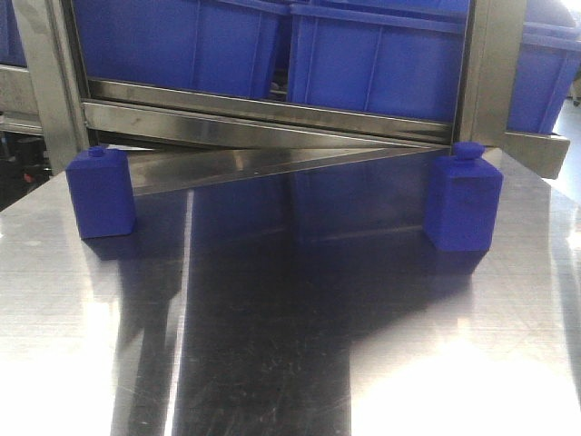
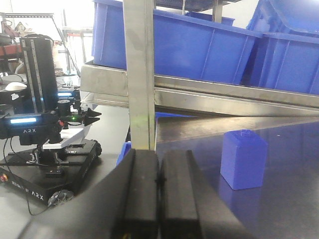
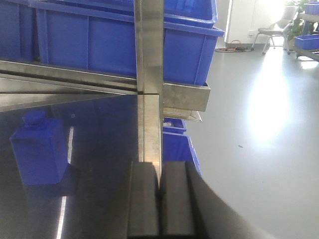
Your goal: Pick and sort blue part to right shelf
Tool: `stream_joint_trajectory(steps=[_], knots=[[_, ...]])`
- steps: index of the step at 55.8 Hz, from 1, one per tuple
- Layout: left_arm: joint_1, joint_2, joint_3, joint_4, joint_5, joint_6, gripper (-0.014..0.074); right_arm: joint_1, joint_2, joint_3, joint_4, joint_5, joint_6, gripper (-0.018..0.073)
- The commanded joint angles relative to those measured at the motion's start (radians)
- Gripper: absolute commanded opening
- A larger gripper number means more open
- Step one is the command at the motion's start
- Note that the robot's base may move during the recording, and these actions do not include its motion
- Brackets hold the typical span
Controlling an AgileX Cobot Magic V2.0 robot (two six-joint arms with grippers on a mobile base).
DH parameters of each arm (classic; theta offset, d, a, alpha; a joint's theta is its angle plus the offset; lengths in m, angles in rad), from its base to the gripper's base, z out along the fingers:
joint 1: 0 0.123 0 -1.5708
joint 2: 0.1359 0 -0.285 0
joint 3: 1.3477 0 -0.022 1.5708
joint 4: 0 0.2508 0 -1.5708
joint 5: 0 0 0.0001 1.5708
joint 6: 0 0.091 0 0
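The blue part, a boxy block with sloped shoulders and a low round nub on top, stands upright on the steel worktop at its far left, close to the left upright of the shelf rack. In the left wrist view the same part stands free on the worktop, ahead and to the right of the left tool. That tool's two dark fingers are pressed flat together with nothing between them, well apart from the part.

A similar blue block with a larger cap stands upright at the far right of the worktop, well apart from the blue part. The right wrist view shows this block to the left of the right tool, whose fingers likewise meet and grip nothing.

Behind both blocks a steel shelf rail carries large blue bins. In the left wrist view a black wheeled robot base marked ARX stands on the floor to the left of the worktop.
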Motion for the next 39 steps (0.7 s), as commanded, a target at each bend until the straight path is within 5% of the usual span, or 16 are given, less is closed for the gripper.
stream_joint_trajectory(steps=[1,29,39], knots=[[0.001,-0.022,0.029,-0.007,-0.091,-0.001,0.0124,-0.002,-0.017,-0.009,-0.003,-0.087,-0.008,0.0032],[0.001,-0.022,0.029,-0.01,-0.125,-0.001,0.0124,-0.002,-0.017,-0.009,-0.003,-0.087,-0.008,0.0032],[0.001,-0.022,-0.01,-0.014,-0.25,-0.001,0.0124,-0.002,-0.017,-0.009,-0.003,-0.087,-0.008,0.0032]])
